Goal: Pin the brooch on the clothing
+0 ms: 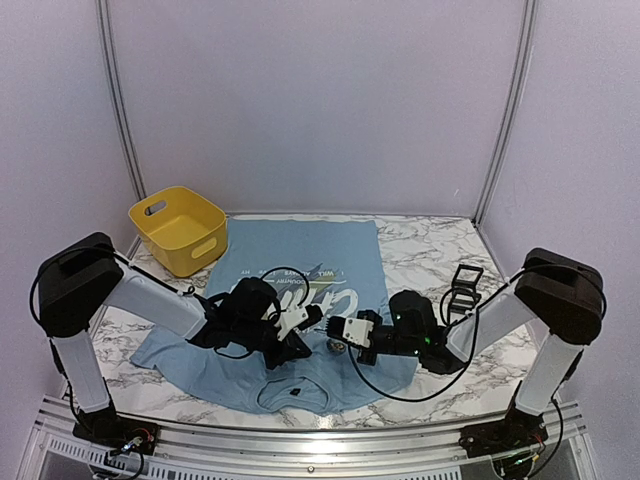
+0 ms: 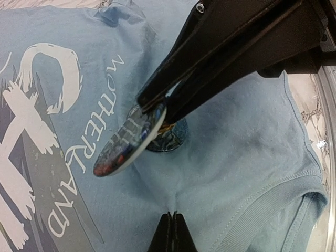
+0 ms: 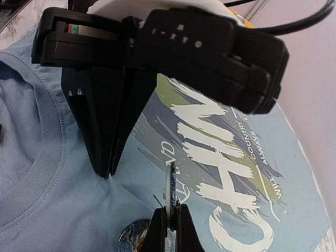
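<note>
The clothing [image 1: 300,245], a light blue T-shirt with white "CHINA" lettering, lies flat on the table between the arms. My left gripper [image 2: 173,214] is shut on a small raised fold of the shirt [image 2: 236,147] just below the collar. Close beside it, my right gripper [image 3: 171,207] is shut on the rim of the round, colourfully printed brooch [image 2: 131,139], holding it tilted just above the fabric. In the right wrist view the brooch [image 3: 171,187] stands edge-on with a thin pin beside it. A second dark round disc [image 2: 170,139] lies on the shirt under it.
A yellow plastic basket [image 1: 180,228] stands at the back left, touching the shirt's edge. A small black frame-like stand [image 1: 465,280] sits on the marble table [image 1: 430,245] to the right. White walls enclose the back and sides.
</note>
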`<state>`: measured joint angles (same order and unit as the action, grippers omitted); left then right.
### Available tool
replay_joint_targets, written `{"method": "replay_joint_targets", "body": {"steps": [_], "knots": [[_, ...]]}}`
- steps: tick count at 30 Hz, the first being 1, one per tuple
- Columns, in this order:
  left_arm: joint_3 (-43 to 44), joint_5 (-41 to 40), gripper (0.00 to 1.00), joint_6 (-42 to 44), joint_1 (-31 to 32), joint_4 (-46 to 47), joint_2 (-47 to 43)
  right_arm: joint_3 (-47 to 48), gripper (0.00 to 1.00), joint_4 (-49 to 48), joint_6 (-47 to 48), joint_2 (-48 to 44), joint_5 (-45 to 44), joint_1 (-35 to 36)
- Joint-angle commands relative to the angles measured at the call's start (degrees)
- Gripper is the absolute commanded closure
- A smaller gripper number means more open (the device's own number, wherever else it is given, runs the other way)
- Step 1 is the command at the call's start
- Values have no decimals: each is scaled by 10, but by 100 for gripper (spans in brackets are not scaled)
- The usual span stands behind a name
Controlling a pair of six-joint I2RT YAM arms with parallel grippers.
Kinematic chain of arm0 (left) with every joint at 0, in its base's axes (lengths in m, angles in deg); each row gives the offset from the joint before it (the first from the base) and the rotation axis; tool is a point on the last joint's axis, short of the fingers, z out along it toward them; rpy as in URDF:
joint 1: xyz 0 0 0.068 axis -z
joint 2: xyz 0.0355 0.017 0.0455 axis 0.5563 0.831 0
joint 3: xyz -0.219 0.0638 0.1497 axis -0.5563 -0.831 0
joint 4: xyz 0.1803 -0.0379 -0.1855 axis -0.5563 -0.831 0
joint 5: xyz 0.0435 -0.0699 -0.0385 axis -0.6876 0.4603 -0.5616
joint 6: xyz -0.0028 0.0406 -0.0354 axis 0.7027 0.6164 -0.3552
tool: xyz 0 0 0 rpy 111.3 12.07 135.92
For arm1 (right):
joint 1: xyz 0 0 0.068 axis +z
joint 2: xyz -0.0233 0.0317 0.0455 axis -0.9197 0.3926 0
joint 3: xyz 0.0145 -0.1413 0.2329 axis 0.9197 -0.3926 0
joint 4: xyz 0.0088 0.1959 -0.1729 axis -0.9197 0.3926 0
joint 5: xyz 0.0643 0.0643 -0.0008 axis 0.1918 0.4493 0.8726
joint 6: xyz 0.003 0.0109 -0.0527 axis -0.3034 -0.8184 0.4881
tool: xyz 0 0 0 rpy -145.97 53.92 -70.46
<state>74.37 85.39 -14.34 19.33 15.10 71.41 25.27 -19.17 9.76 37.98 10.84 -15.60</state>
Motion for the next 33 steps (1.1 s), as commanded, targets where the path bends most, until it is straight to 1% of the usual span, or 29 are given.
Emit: {"method": "replay_joint_targets", "body": {"steps": [1,6,12,16,20,28,33], "knots": [[6,32,100,0,0,8,-13,14,100,-44,48,20,-4,13],[7,46,100,-6,-1,11,-26,-5,100,-100,92,35,-11,17],[9,56,100,-9,-3,13,-35,6,100,-110,123,57,-20,25],[9,62,100,-14,-5,13,-39,-6,100,-124,158,75,-35,25],[8,57,100,-13,-6,13,-38,-3,100,-104,163,74,-24,29],[9,55,100,-13,-10,14,-41,-13,100,-104,171,87,-37,41],[8,53,100,-13,-12,14,-41,-13,100,-87,168,79,-28,46]]}}
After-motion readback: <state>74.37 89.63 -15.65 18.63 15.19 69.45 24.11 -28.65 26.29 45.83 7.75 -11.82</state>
